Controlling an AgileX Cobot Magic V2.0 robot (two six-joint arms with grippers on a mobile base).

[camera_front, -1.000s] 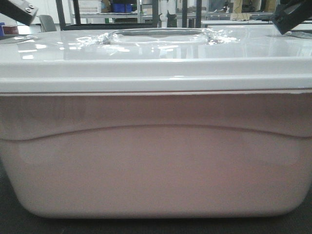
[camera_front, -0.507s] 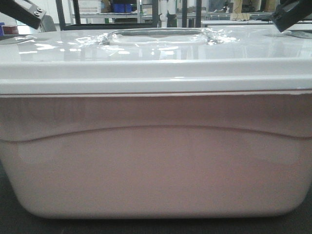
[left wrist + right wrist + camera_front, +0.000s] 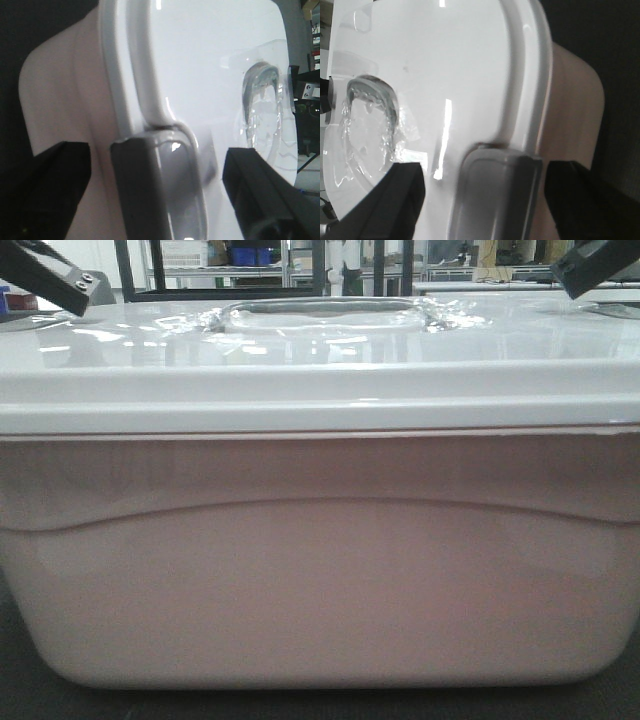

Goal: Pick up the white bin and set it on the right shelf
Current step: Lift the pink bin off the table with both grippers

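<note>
The white bin (image 3: 320, 570) fills the front view: pinkish translucent body, glossy white lid (image 3: 320, 350) with a recessed handle (image 3: 325, 315). My left gripper (image 3: 157, 197) is open at the bin's left end. Its dark fingers (image 3: 50, 192) stand wide apart on either side of a grey latch (image 3: 150, 185) on the lid's rim, without touching it. At the right end my right gripper (image 3: 485, 200) is also open, straddling the grey latch (image 3: 500, 195) there. In the front view only the tips of the left gripper (image 3: 45, 275) and the right gripper (image 3: 590, 265) show above the lid's corners. The right shelf is out of view.
The bin stands on a dark surface (image 3: 20, 690). Behind it are black uprights (image 3: 125, 270) and a far rack holding a blue crate (image 3: 250, 255) and a white basket (image 3: 185, 252). A pale table edge (image 3: 480, 285) runs at the back right.
In the front view the left gripper's tip has come further in over the lid's left corner. The right tip has shifted slightly up. The bin has not moved.
</note>
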